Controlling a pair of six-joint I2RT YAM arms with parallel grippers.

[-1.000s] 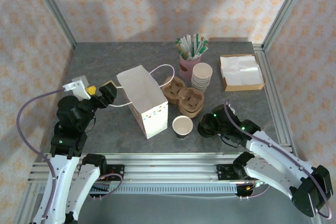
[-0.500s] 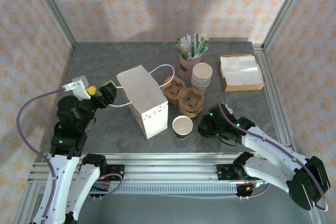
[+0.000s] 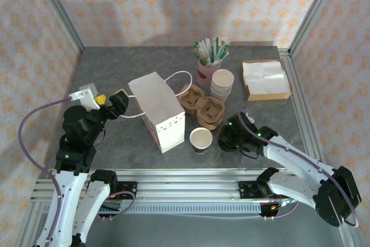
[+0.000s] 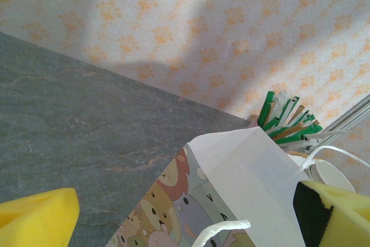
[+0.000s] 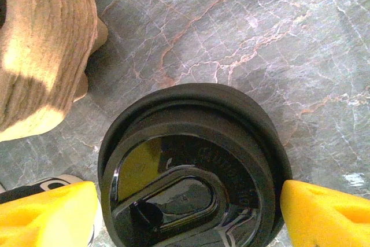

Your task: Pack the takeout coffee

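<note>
Position: loose cup lid flat on the surface, between the right jaws.

Its black dome faces up, so the lid lies flat on the grey veined surface (image 5: 243,21). Round from above, it shows no long side, and the sip recess lies toward the lower left of the right wrist view. The right jaws stand apart, with one yellow pad (image 5: 46,215) just beside the rim on each side. A brown pulp carrier (image 5: 40,44) lies just beside the cup. Left of it in the top view stands an open paper cup (image 3: 200,139), then a white paper bag (image 3: 159,111). The left jaws, apart and empty, point at the bag. Farther back are a cup stack (image 3: 222,84), a pink stick holder (image 3: 210,65) and a napkin box (image 3: 265,79). Aluminium posts (image 3: 58,10) and orange-patterned walls (image 3: 173,4) enclose the surface.
</note>
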